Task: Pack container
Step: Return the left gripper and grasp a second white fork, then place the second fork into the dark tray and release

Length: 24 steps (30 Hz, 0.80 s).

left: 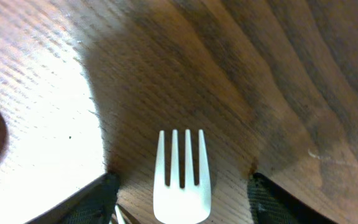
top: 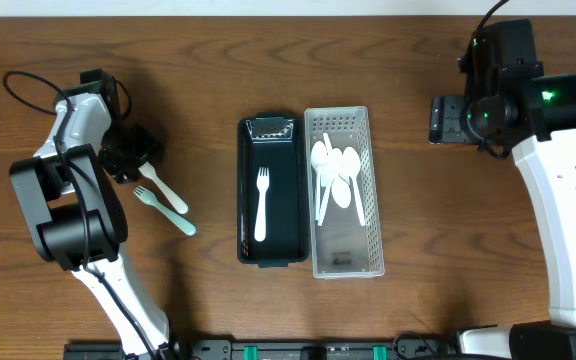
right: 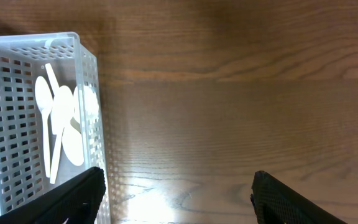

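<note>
The wooden table (top: 208, 60) spreads beneath both grippers, its bare grain filling most of each wrist view. Between the two grippers, well apart from either, the two big pieces stand side by side and close against each other. The white perforated basket (top: 353, 245) is on the side nearer the right gripper, and the black container (top: 283, 225) is on the side nearer the left gripper. The right gripper (right: 179, 177) hangs over bare wood with its jaws spread wide and nothing between them. In its own view the basket stands out beyond one finger, at the left edge. The left gripper (left: 182, 177) is down close to the table with its jaws parted. A fork head (left: 182, 186) lies on the wood midway between its fingers (left: 95, 199), and a strip of wood shows on each side of it, so nothing is gripped. From overhead, two loose forks lie right at this gripper's tip, on its side toward the container: a white fork (top: 165, 190) and, just beside it, a pale green fork (top: 171, 215), roughly parallel. The white one sits between the fingers. Inside the container a packed fork (top: 261, 203), also white, lies lengthwise. A cluster of white spoons (top: 336, 178) rests in one half of the basket.
</note>
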### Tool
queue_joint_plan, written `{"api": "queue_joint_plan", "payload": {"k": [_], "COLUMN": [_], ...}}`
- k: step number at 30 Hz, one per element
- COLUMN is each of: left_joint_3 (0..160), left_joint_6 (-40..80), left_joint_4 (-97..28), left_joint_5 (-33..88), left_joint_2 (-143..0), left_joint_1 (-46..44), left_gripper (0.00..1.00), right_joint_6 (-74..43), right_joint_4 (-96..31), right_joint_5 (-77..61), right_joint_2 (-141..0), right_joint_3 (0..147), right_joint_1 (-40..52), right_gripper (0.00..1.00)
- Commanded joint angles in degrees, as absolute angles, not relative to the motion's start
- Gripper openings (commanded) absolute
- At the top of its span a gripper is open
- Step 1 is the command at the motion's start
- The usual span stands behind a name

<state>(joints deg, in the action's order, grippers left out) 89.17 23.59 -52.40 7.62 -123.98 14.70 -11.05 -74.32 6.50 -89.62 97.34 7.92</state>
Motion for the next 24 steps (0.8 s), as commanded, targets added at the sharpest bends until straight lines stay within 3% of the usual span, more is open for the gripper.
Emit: {"api": "queue_joint_plan", "payload": {"k": [1,7,20,24], "left_joint_3": [87.5,87.5,87.5,87.4], "left_joint_6": [23.2,23.2,23.9,23.9], "left_joint_4": [-51.9,-52.0,-52.9,-53.2], "left_joint_5": [8.6,8.3,6.1,5.3], "left_joint_2": [-125.2,-125.2,-125.2,-125.2], "left_joint_1": [14.7,14.7,14.7,14.7], "left_gripper": [0.61,0.55,0.54,0.42], "right_joint_6": [-10.2,-10.2,-10.2,-10.2], "right_joint_4": [-74.4,-74.4,-74.6,-74.6], "right_joint_5": [7.1,7.1,7.1,7.1], "right_joint_2": [-90.1,-90.1,-90.1,-90.1], "right_joint_3": [97.0,97.0,97.0,97.0], "right_joint_1": [7.5,7.5,7.5,7.5], "right_gripper": [0.79,0.79,0.79,0.79]}}
